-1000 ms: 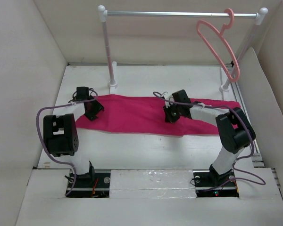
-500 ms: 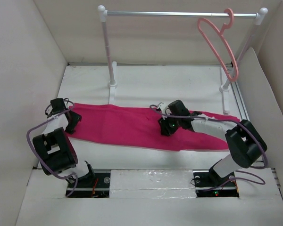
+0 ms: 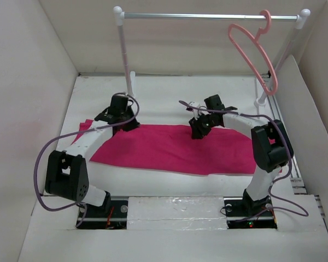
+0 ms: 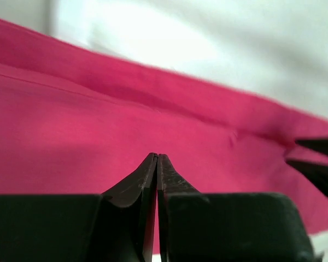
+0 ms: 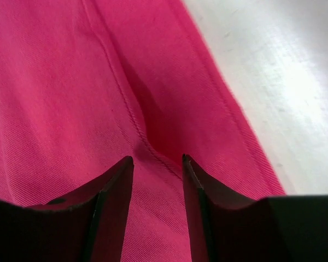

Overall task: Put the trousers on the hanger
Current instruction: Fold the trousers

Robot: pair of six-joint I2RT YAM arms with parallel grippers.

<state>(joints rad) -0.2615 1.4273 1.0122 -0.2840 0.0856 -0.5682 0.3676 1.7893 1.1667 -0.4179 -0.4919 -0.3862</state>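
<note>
1. My left gripper is at the far edge of the trousers, toward their left part; its jaws are pressed tip to tip and I see no cloth between them, so I judge it has no hold; I would open it, lower onto the edge and close on one fold.
2. The trousers lie flat on the table, stretched across between both arms; no part of them is lifted.
3. My right gripper hovers over a seam ridge near the far edge, jaws a narrow gap apart, holding nothing; the ridge runs between the tips, so I would drop straight down and pinch it there.
4. The hanger hangs from the rail at the far right, well apart from the cloth; both grips should be firm and level before I lift, or the fabric may slide out on the way.
</note>
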